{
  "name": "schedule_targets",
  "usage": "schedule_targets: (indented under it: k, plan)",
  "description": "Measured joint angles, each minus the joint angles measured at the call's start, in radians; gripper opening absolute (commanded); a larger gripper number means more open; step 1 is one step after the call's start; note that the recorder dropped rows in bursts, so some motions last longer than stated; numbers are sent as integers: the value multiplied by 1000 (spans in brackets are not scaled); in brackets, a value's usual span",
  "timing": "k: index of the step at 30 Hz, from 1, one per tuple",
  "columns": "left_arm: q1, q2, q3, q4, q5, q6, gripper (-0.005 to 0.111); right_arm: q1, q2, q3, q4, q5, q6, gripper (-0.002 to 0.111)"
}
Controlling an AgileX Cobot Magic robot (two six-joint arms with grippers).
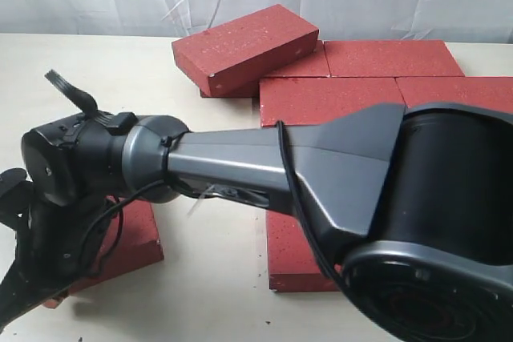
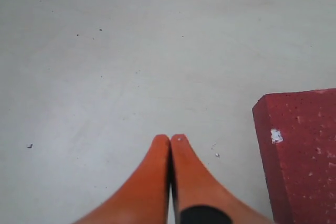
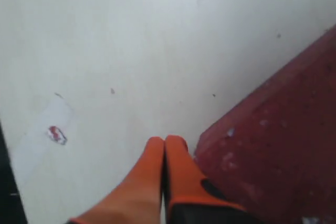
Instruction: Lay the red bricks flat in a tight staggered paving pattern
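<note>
- well, exterior view: a tilted brick (image 1: 244, 47) rests slanted on top of the other red bricks (image 1: 329, 100). the ones just beside and beyond it lie flat, edge to edge, in two rows with offset joints.
- nearer the camera than the tilted brick, two more lie flat on the pale table (image 1: 120, 70), well apart from each other. one is a near brick (image 1: 295, 266), the other a far-left brick (image 1: 135, 234) partly under a wrist joint.
- a grey and black arm (image 1: 264, 166) of mine stretches across in front of the tilted brick and hides part of the flat rows. from this view i cannot tell which arm it is, and i cannot make out my fingers here.
- left wrist view: my left gripper (image 2: 170, 140) has its orange fingers (image 2: 152, 182) pressed tip to tip, with nothing between them, over bare table. a brick end (image 2: 302, 156) with a white chip (image 2: 276, 136) lies near my fingertips but does not touch them. i cannot tell whether it is the tilted brick.
- right wrist view, rather blurred: my right gripper (image 3: 165, 142) is likewise closed and empty. a speckled brick face (image 3: 273, 156) lies just beside the tips, and whether it touches them is unclear. a pale patch (image 3: 55, 132) with a red mark sits on the table further off.
</note>
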State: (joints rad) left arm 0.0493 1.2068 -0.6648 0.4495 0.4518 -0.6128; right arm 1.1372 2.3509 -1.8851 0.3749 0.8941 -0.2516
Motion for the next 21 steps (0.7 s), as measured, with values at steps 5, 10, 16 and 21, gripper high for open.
schedule_targets:
  k: [5,10,16,21]
  plan:
    - [0,0,0,0,-5,0,0,-13,-17,0,-137,66,73,-1]
    - [0,0,0,-2,-14,0,0,-61,-45,0,-220,127,118,-1]
    - [0,0,0,-18,-15,2,0,-164,-55,0,-244,140,131,-1]
    - [0,0,0,-60,-30,46,0,-273,-78,0,-263,189,124,-1]
